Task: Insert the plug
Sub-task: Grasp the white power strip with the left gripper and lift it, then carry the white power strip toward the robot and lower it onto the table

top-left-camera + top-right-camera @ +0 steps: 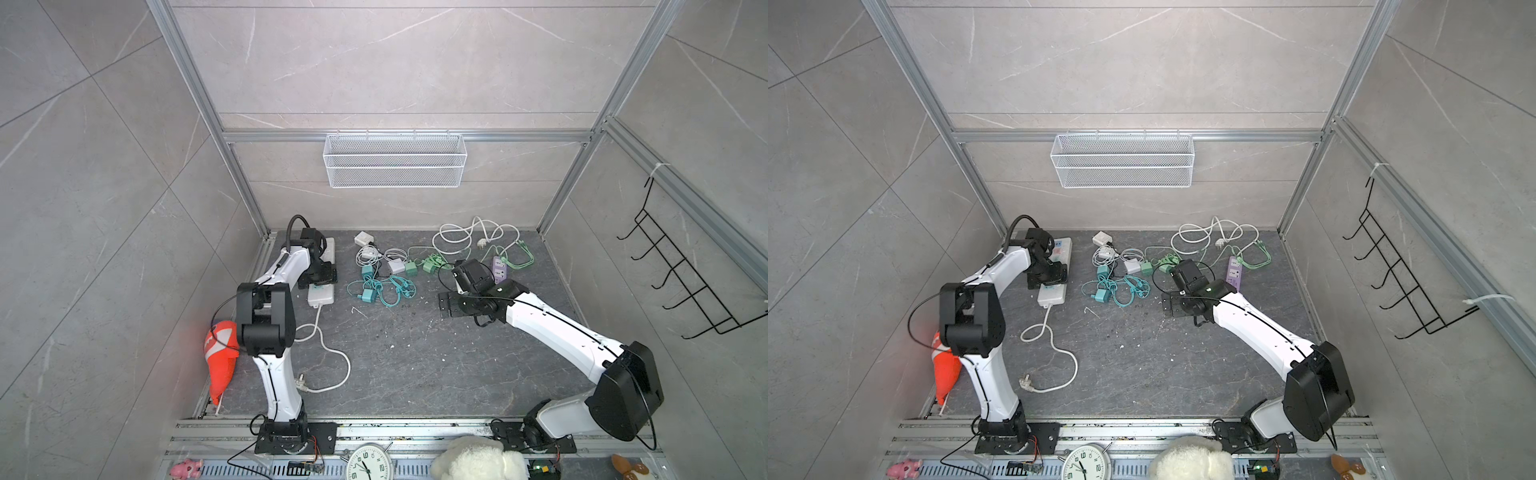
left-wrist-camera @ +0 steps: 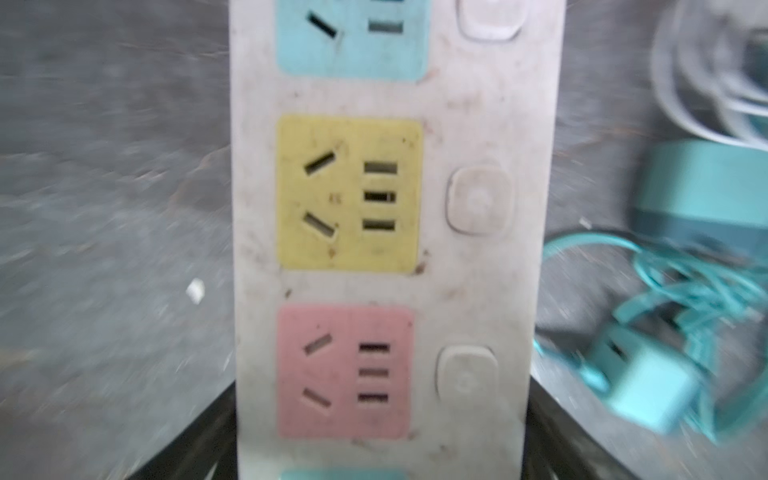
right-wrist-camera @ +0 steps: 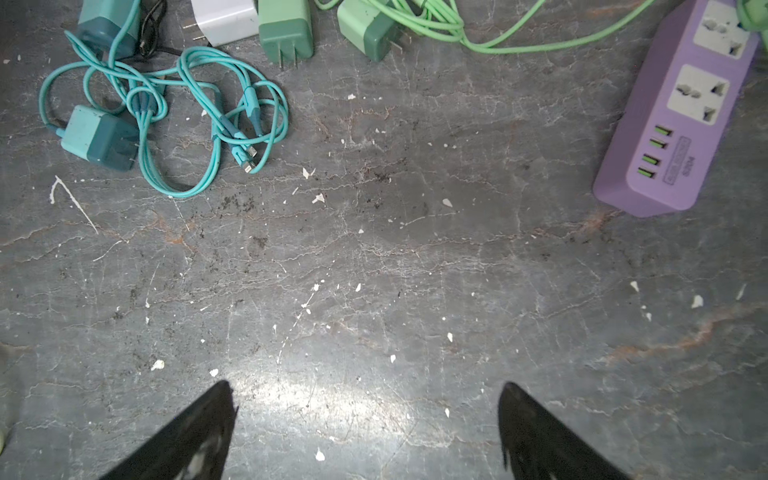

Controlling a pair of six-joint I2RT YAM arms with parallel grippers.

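Left wrist view: the left fingers (image 2: pixel 208 440) stand against both long edges of the strip (image 2: pixel 395 270), grasping it across its width at the pink socket (image 2: pixel 345 372). Blur leaves the contact slightly uncertain. Right wrist view: the right fingers (image 3: pixel 199 428) are spread wide and empty above bare surface (image 3: pixel 374 270).

Hazards, judged from this state:
1. Arm clash. The left arm lies over the strip, so a right-arm approach from 9 o'clock has little room.
2. Strip shift. Insertion force away from the grasp point could pivot or slide the strip.
3. Wrong target. The purple strip (image 3: pixel 681 116) lies at 2 o'clock of the right fingers and must not be confused with the held one.
4. Cord drag. The teal cord (image 3: pixel 232 116) is knotted in loops, so lifting its plug may pull neighbouring green plugs (image 3: pixel 286 33) along.
5. Prong misalignment. The teal plug (image 3: pixel 99 137) lies on its side with prongs level with the surface. It needs turning before it meets the slots of the yellow socket (image 2: pixel 349 193).

Position: no plug is held, and which plug is intended cannot be told. In a top view the plugs lie between the arms, at 3 o'clock of the strip. The teal plug is nearest, at 9 o'clock of the right fingers and well apart from them.
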